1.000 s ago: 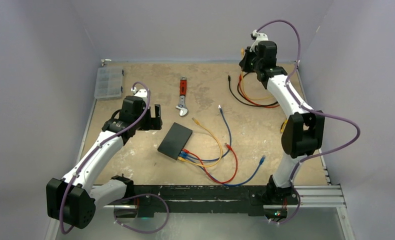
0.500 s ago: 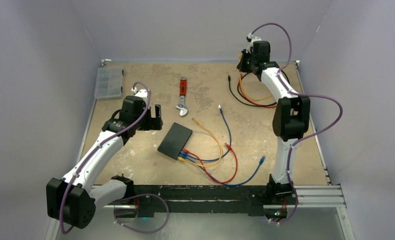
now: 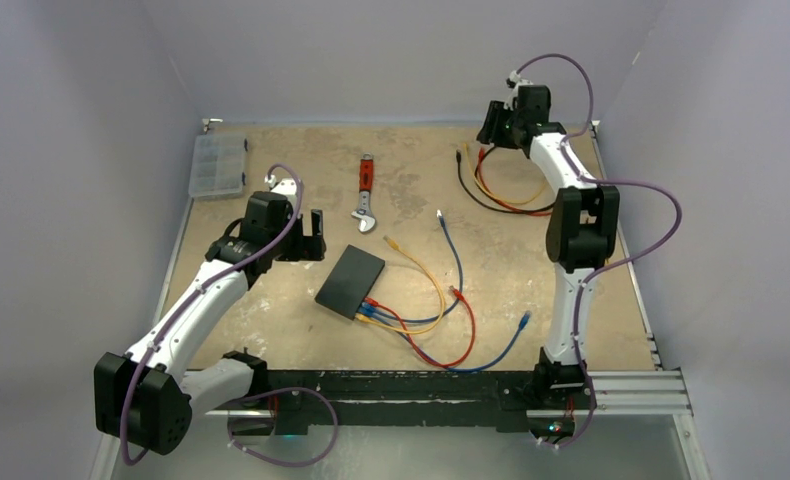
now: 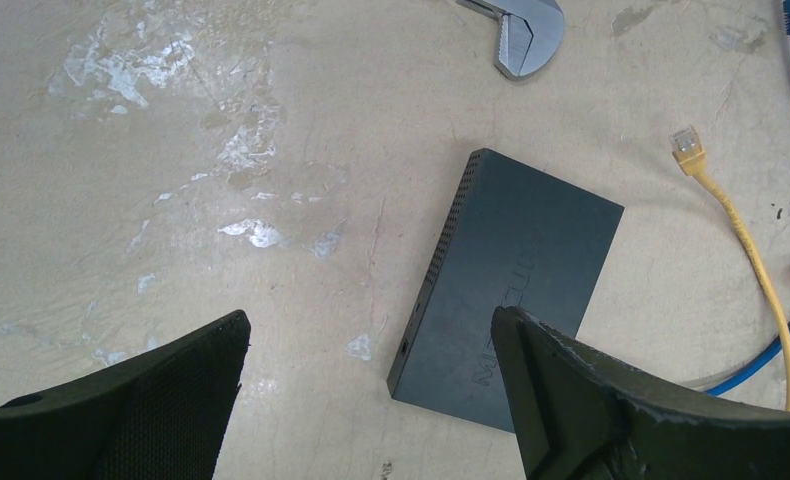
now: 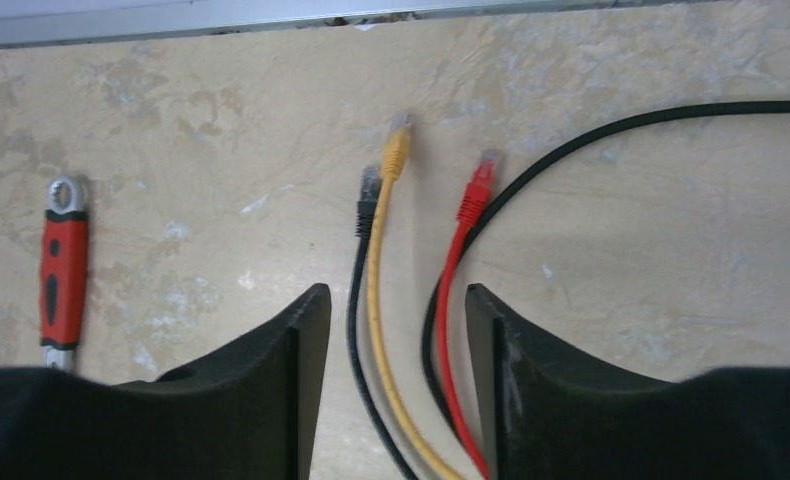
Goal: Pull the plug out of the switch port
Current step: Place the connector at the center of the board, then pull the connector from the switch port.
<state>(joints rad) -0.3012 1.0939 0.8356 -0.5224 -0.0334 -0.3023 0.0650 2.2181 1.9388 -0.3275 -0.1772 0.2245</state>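
The switch [image 3: 350, 281] lies flat near the middle of the counter [image 3: 271, 330], turned at a slant. Along its right long edge a cluster of plugs [image 3: 370, 309], red, blue and yellow from where I stand, sits in the ports. Their cables [image 3: 441, 295] loop away to the right across the surface, with the free ends lying loose. The left hand [image 3: 311, 234] hangs just off the switch's far left corner, fingers spread wide and holding nothing; in its wrist view the black box shows between the two fingers. A red-handled wrench [image 3: 366, 192] lies just beyond the switch, toward the back. Well apart, at the far right corner, the right hand [image 5: 393, 300] hovers with its fingers parted over a second bundle [image 5: 376, 260] of black, yellow and red leads, clamped on none of them. A clear compartment box [image 3: 217, 165] rests at the far left corner.
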